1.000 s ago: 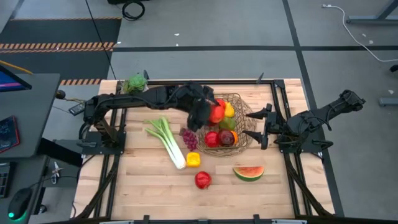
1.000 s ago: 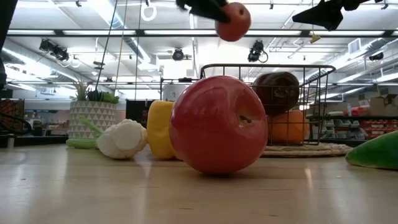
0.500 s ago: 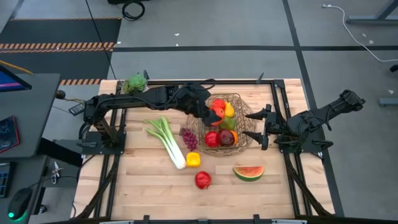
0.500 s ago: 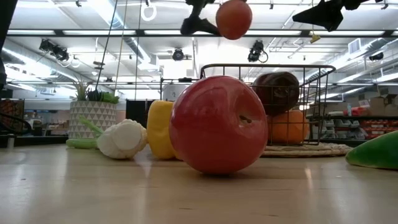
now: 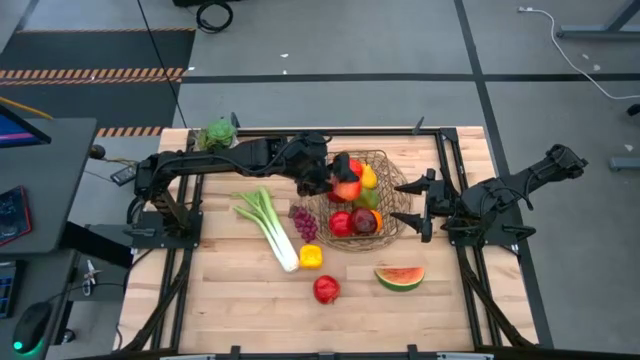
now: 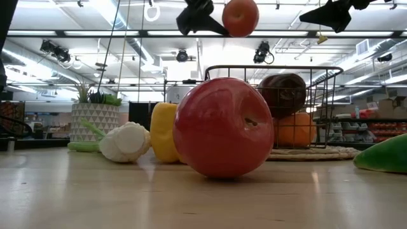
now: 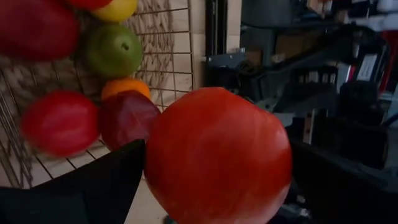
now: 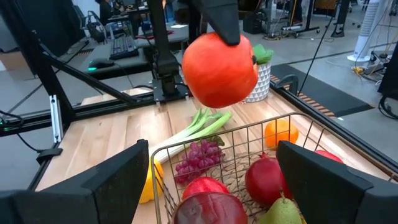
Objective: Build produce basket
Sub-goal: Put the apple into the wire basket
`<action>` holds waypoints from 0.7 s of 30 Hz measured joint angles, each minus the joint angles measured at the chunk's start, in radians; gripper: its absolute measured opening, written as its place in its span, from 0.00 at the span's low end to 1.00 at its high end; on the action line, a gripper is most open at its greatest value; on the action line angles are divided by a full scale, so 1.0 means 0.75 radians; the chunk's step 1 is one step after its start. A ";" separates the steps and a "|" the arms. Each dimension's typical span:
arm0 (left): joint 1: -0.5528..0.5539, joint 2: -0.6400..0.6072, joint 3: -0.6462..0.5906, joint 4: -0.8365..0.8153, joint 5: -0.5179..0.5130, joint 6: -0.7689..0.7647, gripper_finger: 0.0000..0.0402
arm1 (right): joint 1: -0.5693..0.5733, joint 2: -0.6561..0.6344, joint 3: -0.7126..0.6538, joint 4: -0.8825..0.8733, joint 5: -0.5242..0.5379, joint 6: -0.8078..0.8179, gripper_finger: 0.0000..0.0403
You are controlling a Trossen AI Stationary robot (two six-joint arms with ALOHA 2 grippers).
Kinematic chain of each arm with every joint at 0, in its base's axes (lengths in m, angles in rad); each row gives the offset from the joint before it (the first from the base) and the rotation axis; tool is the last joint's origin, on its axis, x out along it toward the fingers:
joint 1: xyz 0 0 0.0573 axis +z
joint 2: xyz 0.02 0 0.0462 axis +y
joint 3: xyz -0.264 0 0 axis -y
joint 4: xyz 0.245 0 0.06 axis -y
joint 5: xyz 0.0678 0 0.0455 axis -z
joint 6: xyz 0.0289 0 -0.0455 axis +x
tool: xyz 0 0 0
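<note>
High view: left gripper (image 5: pixel 335 184) holds red tomato (image 5: pixel 346 188), seemingly above basket (image 5: pixel 392 196).

One basket (image 5: pixel 392 190), one leek (image 5: pixel 268 226), one watermelon slice (image 5: pixel 399 277) — two grippers.

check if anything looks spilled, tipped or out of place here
Nothing is spilled or tipped. The basket sits flat. The left end effector holds a red tomato above it. The leek, grapes, yellow pepper, apple and watermelon slice lie loose on the table.
</note>
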 joint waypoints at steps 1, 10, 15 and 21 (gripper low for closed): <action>0.000 0.000 0.000 0.000 0.000 -0.035 0.97 | 0.000 0.000 0.000 0.000 0.000 0.000 0.89; 0.000 0.000 0.000 0.000 0.000 -0.346 0.97 | 0.001 0.000 0.000 0.000 -0.006 0.001 0.89; 0.000 0.000 0.000 0.000 0.000 -0.480 0.97 | 0.001 0.000 0.000 -0.001 -0.006 0.001 0.89; 0.000 0.000 0.000 0.000 0.000 -0.510 0.97 | 0.001 -0.001 0.000 -0.009 -0.006 0.001 0.89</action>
